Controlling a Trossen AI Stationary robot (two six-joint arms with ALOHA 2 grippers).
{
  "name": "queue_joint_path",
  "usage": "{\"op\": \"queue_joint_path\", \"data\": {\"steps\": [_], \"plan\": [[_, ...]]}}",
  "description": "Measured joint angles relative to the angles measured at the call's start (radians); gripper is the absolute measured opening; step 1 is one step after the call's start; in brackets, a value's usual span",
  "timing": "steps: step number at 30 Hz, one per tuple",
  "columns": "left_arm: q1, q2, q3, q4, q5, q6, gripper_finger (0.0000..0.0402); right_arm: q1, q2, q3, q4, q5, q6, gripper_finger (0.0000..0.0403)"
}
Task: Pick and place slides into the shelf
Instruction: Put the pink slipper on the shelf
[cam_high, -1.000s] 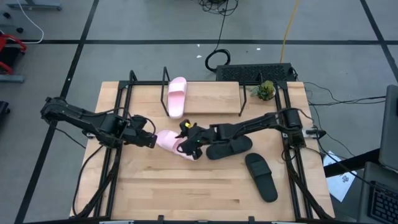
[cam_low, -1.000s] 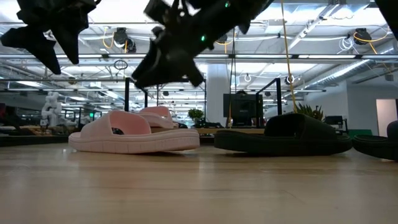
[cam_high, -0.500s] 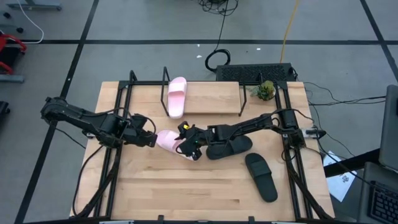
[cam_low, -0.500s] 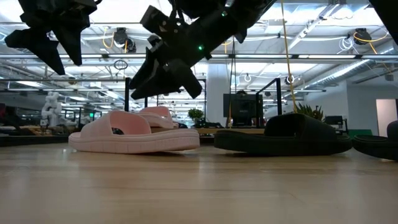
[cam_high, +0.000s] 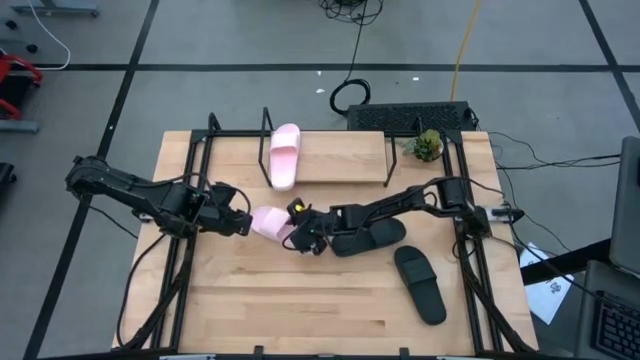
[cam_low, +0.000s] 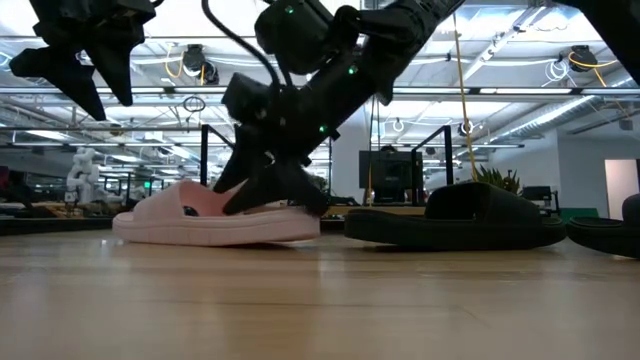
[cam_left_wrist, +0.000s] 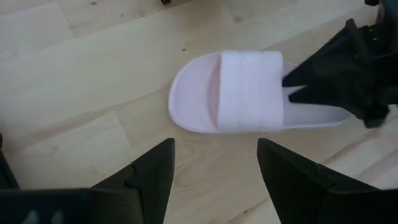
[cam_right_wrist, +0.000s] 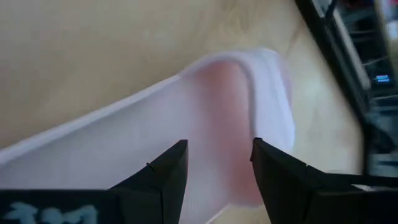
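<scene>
— Where is the loose pink slide (cam_high: 268, 222)?

— At the centre of the high view, flat on the table (cam_high: 300, 300), below the shelf (cam_high: 340, 155) that already carries its mate (cam_high: 285, 155).

— And the grippers?

— The right gripper (cam_high: 300, 236) sits low over its heel, fingers apart; the left gripper (cam_high: 240, 224) hovers beside the toe, also spread.

— How will it handle?

— Probably light, springy foam. The wide strap looks the surest hold.
</scene>
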Motion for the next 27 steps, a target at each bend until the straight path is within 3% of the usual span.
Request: {"op": "queue_joint_path", "data": {"steps": [11,27], "plan": [[0.0,0.0,0.0,-0.002,-0.008,0.002,0.0227,0.022,-0.018,-0.001,0.026,0.081,-0.1,0.0169],[0.0,0.0,0.0,-0.006,-0.055,0.016,0.0227,0.014,-0.027,0.0,0.116,0.023,-0.134,0.0159]]}}
